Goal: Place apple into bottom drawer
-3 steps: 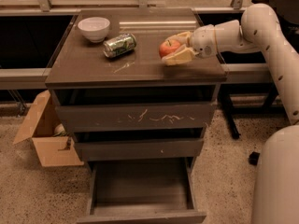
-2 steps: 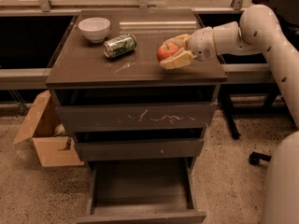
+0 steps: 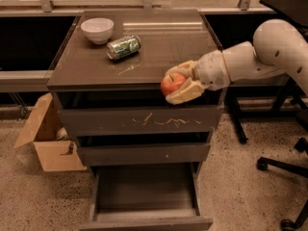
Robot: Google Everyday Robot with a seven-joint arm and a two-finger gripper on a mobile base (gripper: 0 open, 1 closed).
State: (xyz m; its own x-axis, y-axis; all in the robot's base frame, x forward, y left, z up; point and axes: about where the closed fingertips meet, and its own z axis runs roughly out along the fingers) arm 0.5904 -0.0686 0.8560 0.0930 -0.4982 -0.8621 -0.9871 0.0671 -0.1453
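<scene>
- Standing on the floor at far left: one open cardboard box [image 3: 44, 141], beside the cabinet.
- Cabinet top [image 3: 163, 47], left part: one white bowl [image 3: 97, 29]. Just right of it, one green-and-silver can [image 3: 123, 47] lies on its side; its label lettering cannot be read.
- Front edge, right of centre: one apple [image 3: 172, 83], clamped in the gripper [image 3: 170, 86], one finger above and one below. One arm [image 3: 250, 59] reaches in from the right.
- Drawers: three counted. Only the bottom drawer [image 3: 144, 194] is pulled out, well below the apple.
</scene>
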